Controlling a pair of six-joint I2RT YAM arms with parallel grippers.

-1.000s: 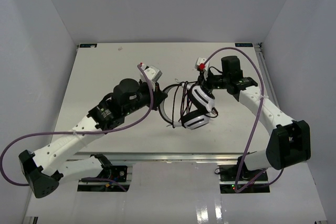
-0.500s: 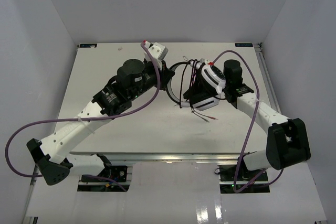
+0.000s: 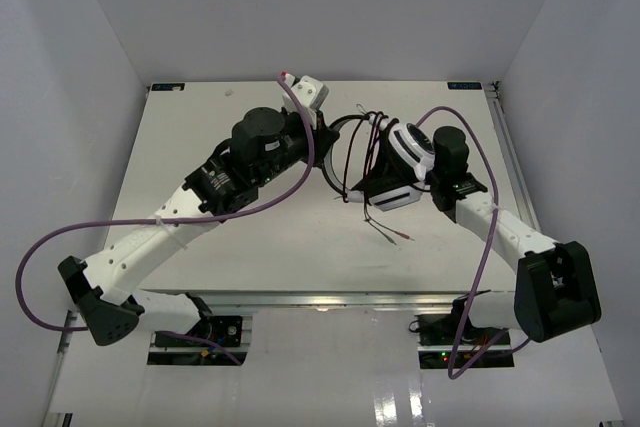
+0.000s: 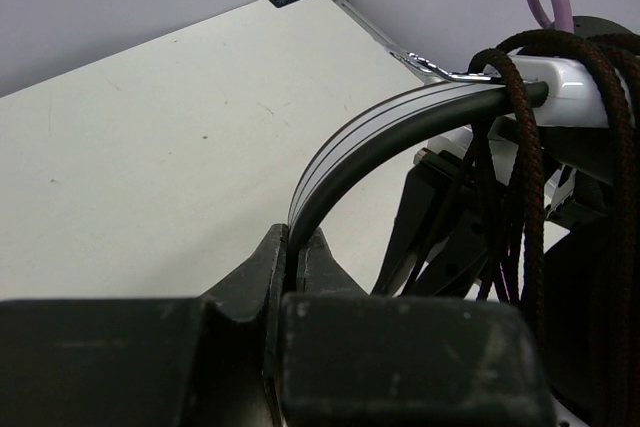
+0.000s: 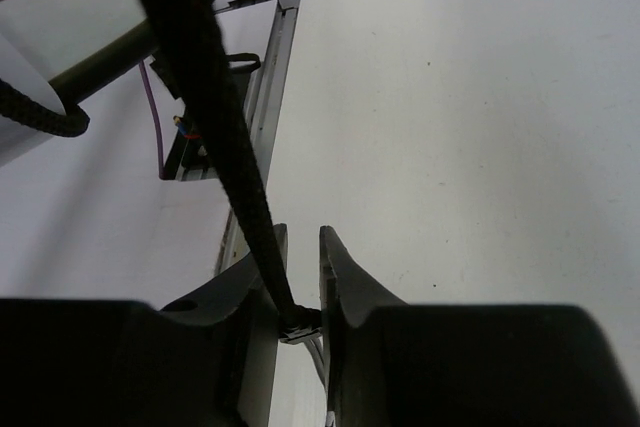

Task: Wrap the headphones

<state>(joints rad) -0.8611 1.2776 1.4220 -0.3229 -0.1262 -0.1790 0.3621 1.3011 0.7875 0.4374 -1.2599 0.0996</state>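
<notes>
The headphones (image 3: 406, 140) are held up over the far middle of the table (image 3: 190, 137), between the two arms. The left gripper (image 4: 297, 247) is clenched on the black headband (image 4: 385, 127) — the band rises from between its fingers and curves to the right, where the thin black cable (image 4: 520, 137) is wound around it in several loops. The right gripper (image 5: 298, 282) grasps this cable between its fingertips, and the cable runs straight up from the jaws. In the top view, the loose cable ends (image 3: 390, 232) trail below the lower white earcup (image 3: 394, 197) — it is not clear if they touch the table.
</notes>
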